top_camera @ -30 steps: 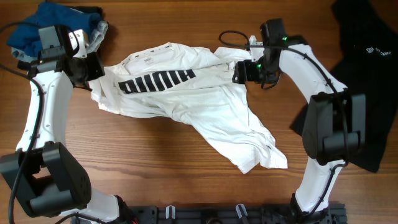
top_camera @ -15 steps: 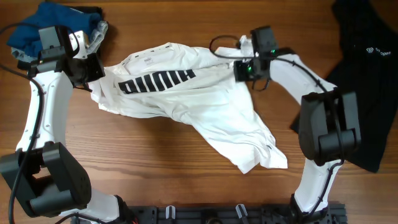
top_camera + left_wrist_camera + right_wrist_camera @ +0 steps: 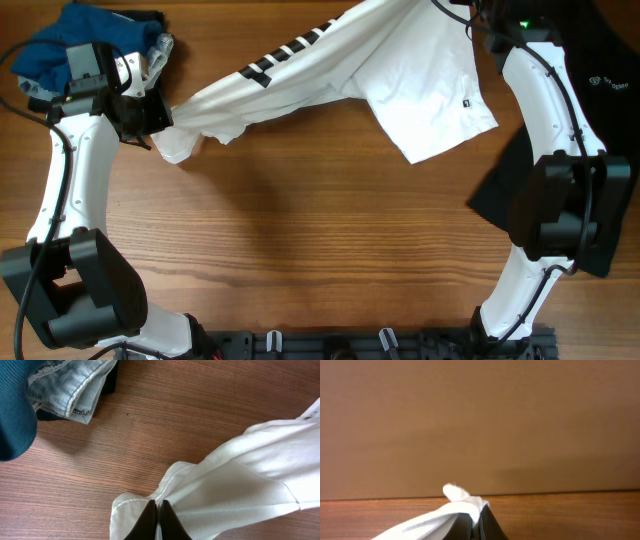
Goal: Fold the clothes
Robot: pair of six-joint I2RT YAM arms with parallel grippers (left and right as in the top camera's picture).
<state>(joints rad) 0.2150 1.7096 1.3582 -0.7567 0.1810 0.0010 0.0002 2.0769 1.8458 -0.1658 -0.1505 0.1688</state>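
One T-shirt point(image 3: 400, 75), lengthwise left-to-upper-right

Wooden table point(image 3: 300, 230), brown grain running left-right. Far left corner: blue garment point(image 3: 45, 50) heaped, with a grey garment point(image 3: 160, 48) touching it on the right. Right side: black garment point(image 3: 590, 60) spread flat, with its small light logo point(image 3: 600, 80) up. White T-shirt point(image 3: 420, 80): bunched left end is held above the wood near the heap. Cannot tell whether the rest touches the table.

One white T-shirt point(image 3: 420, 85) is showing. One blue garment point(image 3: 45, 50) and one grey garment point(image 3: 158, 48) are lying left of it, one black garment point(image 3: 600, 40) right. Two grippers are pinching it: left gripper point(image 3: 157, 510), right gripper point(image 3: 476, 519).
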